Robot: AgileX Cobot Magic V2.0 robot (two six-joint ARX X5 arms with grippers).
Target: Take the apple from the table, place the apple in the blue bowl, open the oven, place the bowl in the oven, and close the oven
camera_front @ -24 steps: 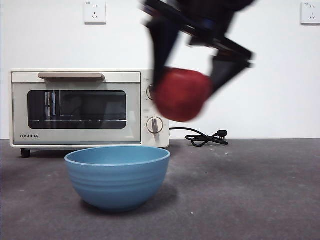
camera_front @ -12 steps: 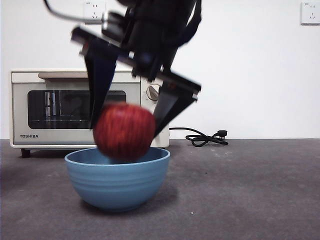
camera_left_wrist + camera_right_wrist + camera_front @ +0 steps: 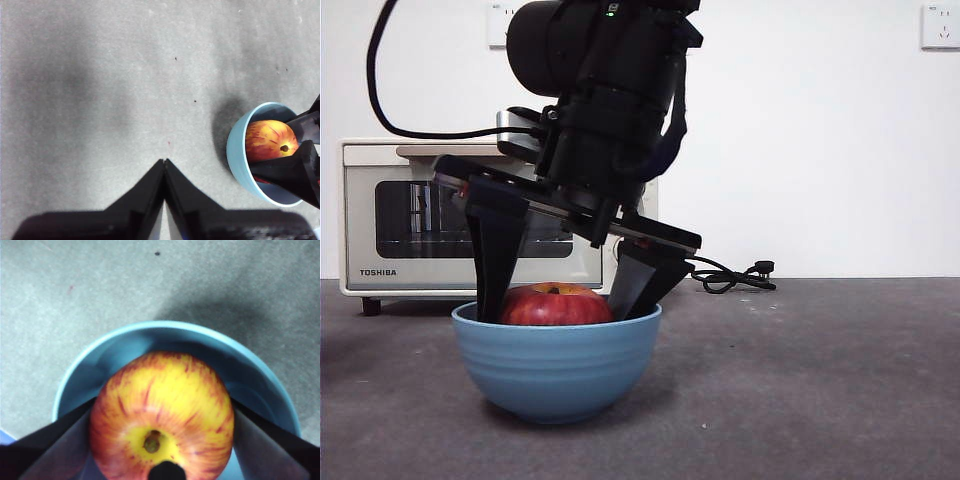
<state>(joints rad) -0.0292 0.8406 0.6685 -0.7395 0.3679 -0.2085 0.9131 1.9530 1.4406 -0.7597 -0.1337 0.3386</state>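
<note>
Down from mid-air above the bowl half a second ago, and from high at the right a second ago, my right gripper now reaches inside the blue bowl with the apple between its two black jaws. Those jaws stand spread about the apple's width, one against each flank of the fruit, their tips dipped below the bowl's rim; whether they are pressing or only just touching I cannot tell. In the right wrist view the apple fills the bowl's hollow, stem end up, yellow around the stem and streaked red toward the sides, with the blue wall curving round it. From the front only the apple's red crown and a bit of stem show over the rim, so it sits low in the bowl. The bowl stands upright on the dark grey table, in front of the oven, whose glass door is shut and whose right part my arm hides. A black cord lies coiled on the table by the white wall, to the right of the oven. My left gripper hangs over bare table well apart from the bowl, its jaws pressed together to a point, holding nothing; its camera catches the bowl and apple at the side.
</note>
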